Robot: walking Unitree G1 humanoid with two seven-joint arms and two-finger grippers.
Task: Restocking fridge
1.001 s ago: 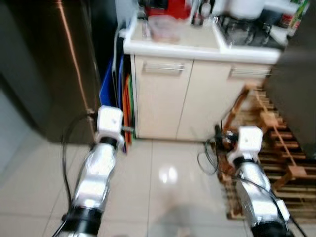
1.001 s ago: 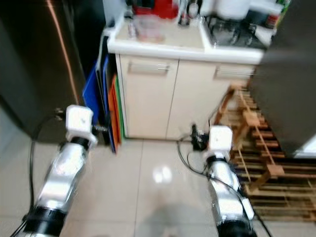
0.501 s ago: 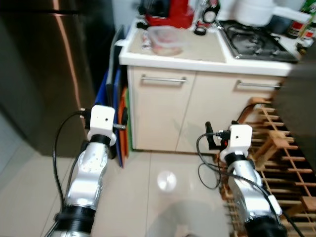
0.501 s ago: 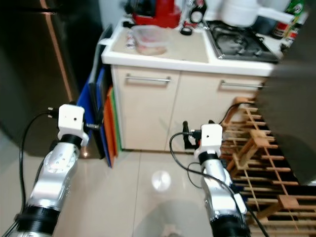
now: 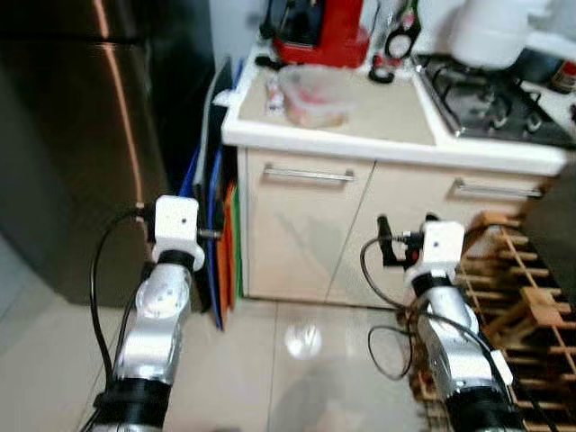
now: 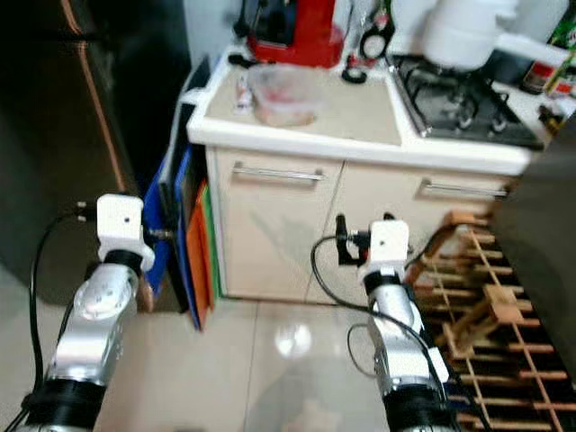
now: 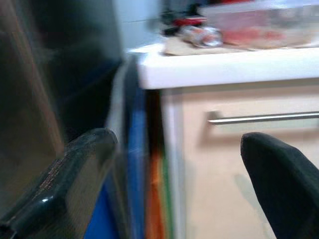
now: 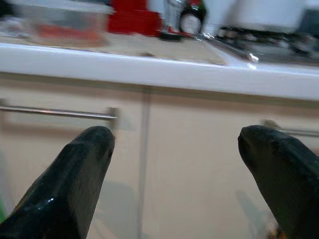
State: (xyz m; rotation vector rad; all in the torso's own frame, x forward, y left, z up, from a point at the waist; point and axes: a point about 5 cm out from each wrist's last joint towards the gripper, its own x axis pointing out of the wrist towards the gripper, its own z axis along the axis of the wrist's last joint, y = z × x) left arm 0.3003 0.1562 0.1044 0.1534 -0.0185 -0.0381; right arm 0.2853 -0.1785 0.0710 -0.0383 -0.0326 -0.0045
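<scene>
The counter (image 5: 387, 126) has come nearer, beside the dark fridge (image 5: 81, 135).

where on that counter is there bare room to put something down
Bare patch: the beige countertop between the clear food container and the gas hob. Crowded: the back edge, with the red appliance and small bottles.

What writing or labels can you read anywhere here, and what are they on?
None can be read.
Green bottle at the far edge of the counter: its label is too blurred to read.
Small packet beside the clear tub: any print is too small to read.
Round dial behind the tub: its markings are too blurred to read.
Red appliance: no lettering that I can make out.
</scene>
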